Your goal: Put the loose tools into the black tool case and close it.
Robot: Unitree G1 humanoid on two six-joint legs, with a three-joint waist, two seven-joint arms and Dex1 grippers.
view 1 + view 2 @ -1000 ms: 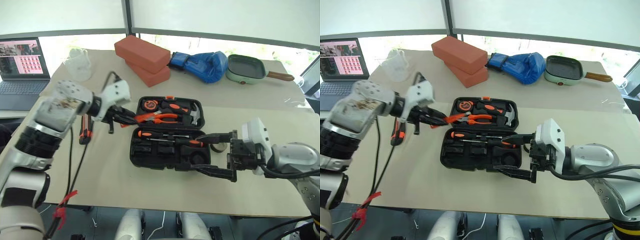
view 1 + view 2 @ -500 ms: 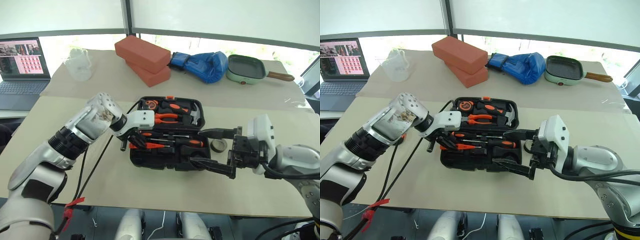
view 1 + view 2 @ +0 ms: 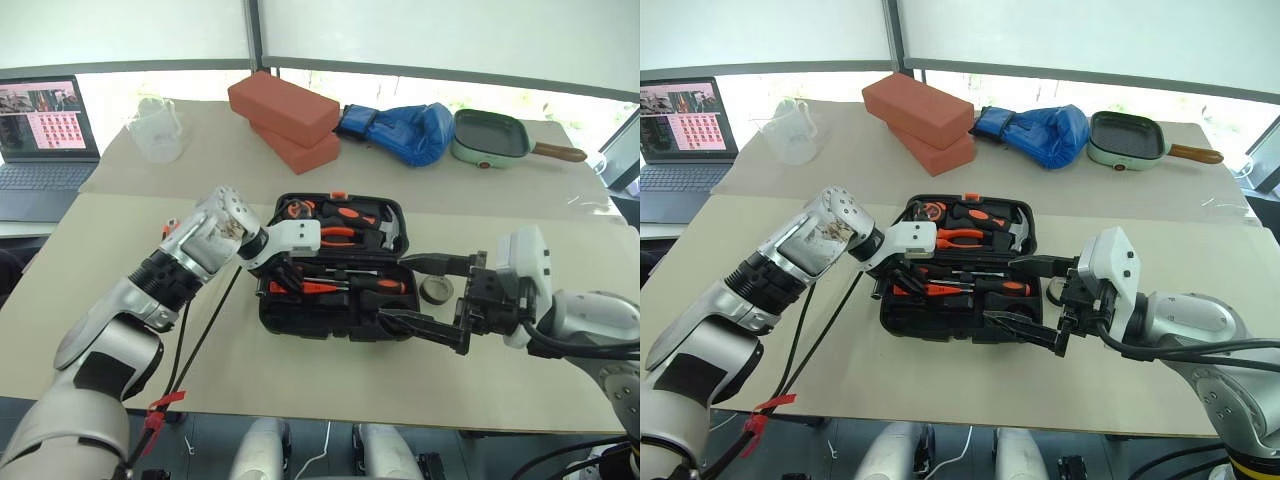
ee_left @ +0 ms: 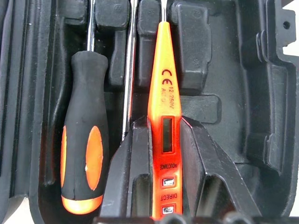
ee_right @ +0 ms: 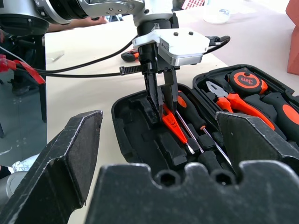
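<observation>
A: Head view first. Where is the black tool case (image 3: 335,265)?
B: Open, near the middle of the table (image 3: 300,375), lid toward the far edge. The left gripper (image 3: 283,281) reaches into the case's near half at its left end, jaws clenched on the slim orange tester pen (image 3: 300,287). Two screwdrivers (image 3: 355,280) lie in the recesses beside it.

A: And the right gripper (image 3: 430,295)?
B: It hangs at the case's right end, jaws released, spread wide, holding nothing. The small grey tape roll (image 3: 436,291) sits on the table just right of the case, between those fingers as seen from above.

A: Left wrist view?
B: The tester pen (image 4: 164,121) runs up between the two black fingers (image 4: 133,172), tip pointing along a slot in the case. A screwdriver (image 4: 84,140) with an orange-black handle lies in the next recess.

A: Right wrist view?
B: Its own wide-open fingers (image 5: 70,149) frame the case; beyond them the left gripper (image 5: 162,100) points down into it, pinching the pen (image 5: 175,125). Pliers (image 5: 233,100) and a tape measure (image 5: 246,80) sit in the lid.
</observation>
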